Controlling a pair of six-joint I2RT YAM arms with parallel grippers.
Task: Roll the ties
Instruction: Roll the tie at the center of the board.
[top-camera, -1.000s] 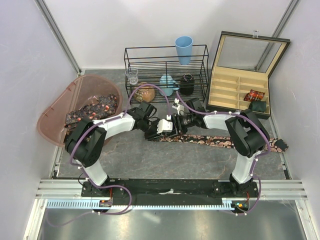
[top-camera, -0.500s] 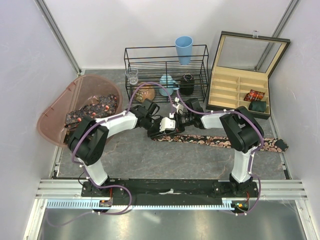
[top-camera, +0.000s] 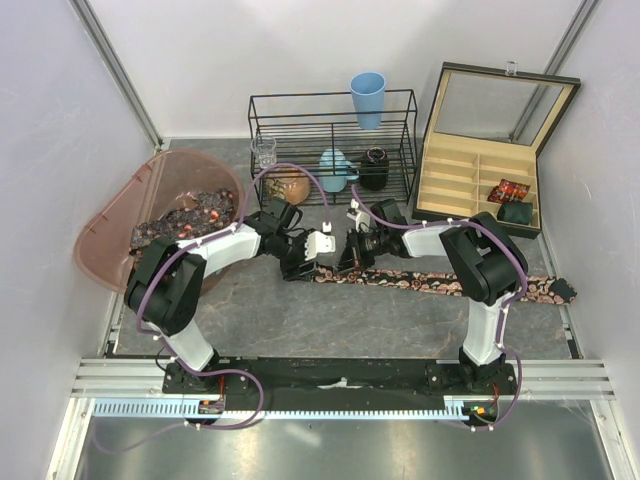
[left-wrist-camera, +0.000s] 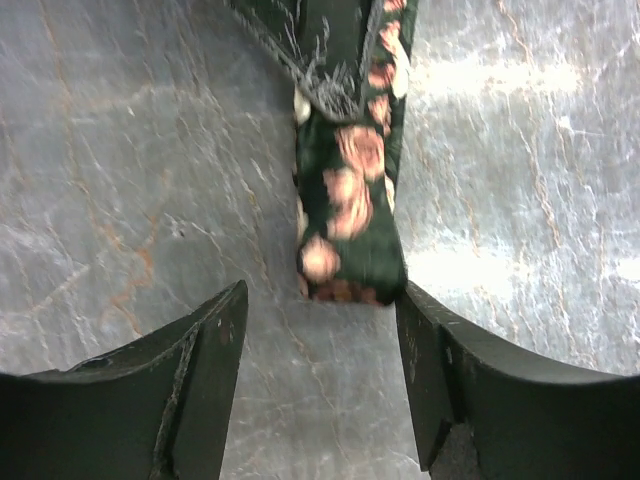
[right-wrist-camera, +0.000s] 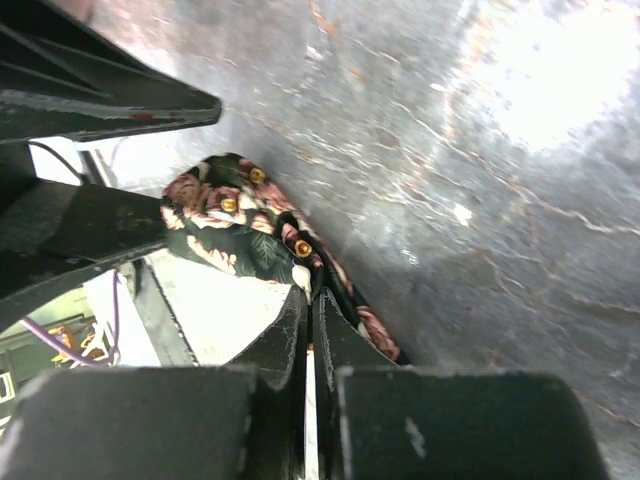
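Left gripper (left-wrist-camera: 320, 296): fingers spread wide, set low in front of the wire rack (top-camera: 330, 96), flanking the blunt folded end of one paisley tie (left-wrist-camera: 350, 200) without closing on it. Right gripper (right-wrist-camera: 308, 300): fingers pressed together, pinching that tie's fabric just behind the fold, likewise in front of the rack; the rest of the tie lies flat on the grey table (top-camera: 260, 320), running out to the right of the rack. Further ties (top-camera: 185, 220): heaped in the pink tub (top-camera: 120, 200) left of the rack, with two coiled ties (top-camera: 510, 190) in the open compartment box (top-camera: 460, 170) right of the rack.
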